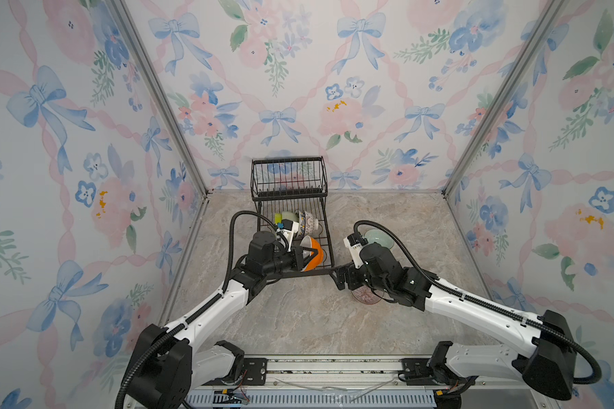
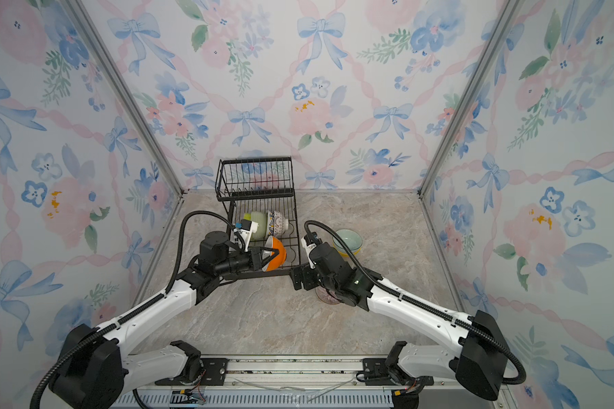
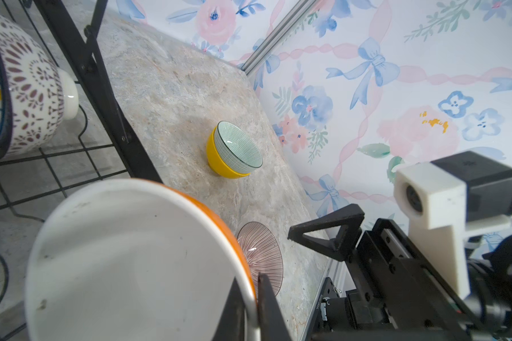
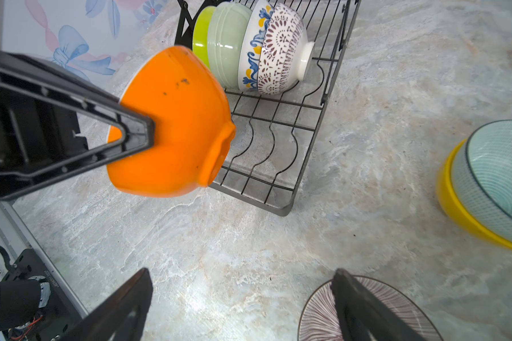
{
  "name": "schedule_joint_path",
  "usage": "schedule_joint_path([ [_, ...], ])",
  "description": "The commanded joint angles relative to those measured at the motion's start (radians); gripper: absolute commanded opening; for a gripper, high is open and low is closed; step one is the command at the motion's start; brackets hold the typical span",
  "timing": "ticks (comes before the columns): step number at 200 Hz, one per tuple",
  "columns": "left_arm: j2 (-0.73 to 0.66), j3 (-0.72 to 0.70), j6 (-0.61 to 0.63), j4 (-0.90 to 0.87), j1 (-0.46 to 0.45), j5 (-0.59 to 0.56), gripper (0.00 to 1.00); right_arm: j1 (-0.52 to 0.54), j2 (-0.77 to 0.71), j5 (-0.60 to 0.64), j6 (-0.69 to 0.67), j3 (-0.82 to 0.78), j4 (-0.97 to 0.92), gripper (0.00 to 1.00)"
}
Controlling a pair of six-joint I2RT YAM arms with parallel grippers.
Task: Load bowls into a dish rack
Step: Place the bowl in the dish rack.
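Orange bowl (image 4: pixel 175 124), thinly rim-pinched in the clenched left tool (image 3: pixel 250 288), may slip onto the dish rack (image 4: pixel 284 210); right tool (image 4: pixel 243 274) gapes empty

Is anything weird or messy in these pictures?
Yes: the orange bowl, pinched by its rim in the left gripper at the near end of the rack, has dark specks on its outside and grey smudges on its white inside. It looks unwashed.

Bowls (image 4: pixel 249 47) in dish rack (image 4: pixel 281 211) tray, nested pair (image 2: pixel 348 240) right of it, lone bowl (image 3: pixel 260 251) before pair
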Motion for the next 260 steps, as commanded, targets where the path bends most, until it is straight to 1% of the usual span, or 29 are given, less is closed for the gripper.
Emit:
schedule_joint_path([
  [1,0.048,0.005,-0.052,0.209,0.020,0.094,0.00,-0.013,0.026,-0.013,-0.013,0.039,-0.001,0.96],
  [36,0.154,0.003,-0.102,0.332,0.045,0.125,0.00,-0.018,0.042,-0.015,-0.010,0.051,-0.001,0.96],
  [56,0.211,-0.016,-0.145,0.444,0.053,0.134,0.00,-0.022,0.040,-0.008,-0.007,0.052,-0.001,0.96],
  [135,0.444,-0.025,-0.267,0.729,0.068,0.154,0.00,-0.047,0.032,-0.008,-0.001,0.050,-0.013,0.96],
  [205,0.577,-0.022,-0.339,0.868,0.068,0.171,0.00,-0.056,0.034,-0.014,0.000,0.043,-0.016,0.96],
  [260,0.587,-0.062,-0.364,0.904,0.075,0.150,0.00,-0.061,0.035,-0.022,-0.001,0.040,-0.011,0.96],
])
